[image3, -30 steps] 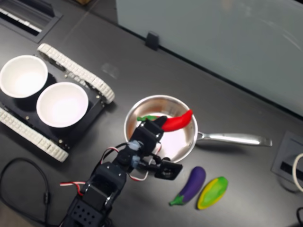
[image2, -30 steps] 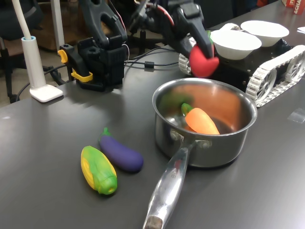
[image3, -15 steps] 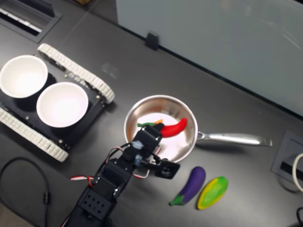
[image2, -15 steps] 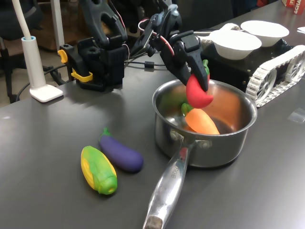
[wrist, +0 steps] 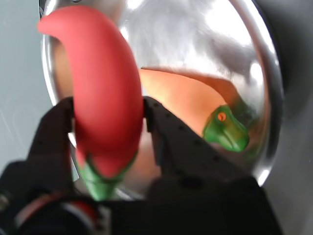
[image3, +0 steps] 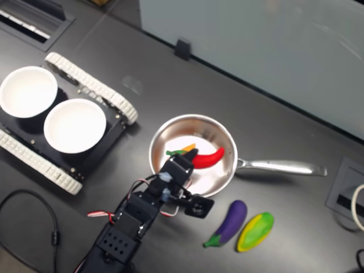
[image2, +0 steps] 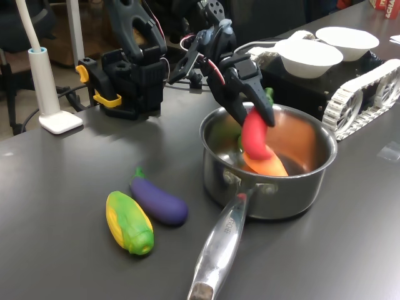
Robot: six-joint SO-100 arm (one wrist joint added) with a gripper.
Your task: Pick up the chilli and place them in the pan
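The gripper (wrist: pixel 108 127) clamps the chilli (wrist: pixel 100 93) inside the pan (image2: pixel 294 187) — its tip hides part of the carrot (image2: pixel 269 164), whose leafy end is barely visible.

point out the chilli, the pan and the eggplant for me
chilli (wrist: pixel 100 83), wrist view, middle of its red body
pan (image3: pixel 284 166), second exterior view, along its long handle
eggplant (image2: pixel 159 201), first exterior view, middle of its purple body

The arm reaches out from its base and bends down at the wrist, its black gripper (image2: pixel 250 122) pointing downward with jaws clamped on the chilli (image2: pixel 254 135).
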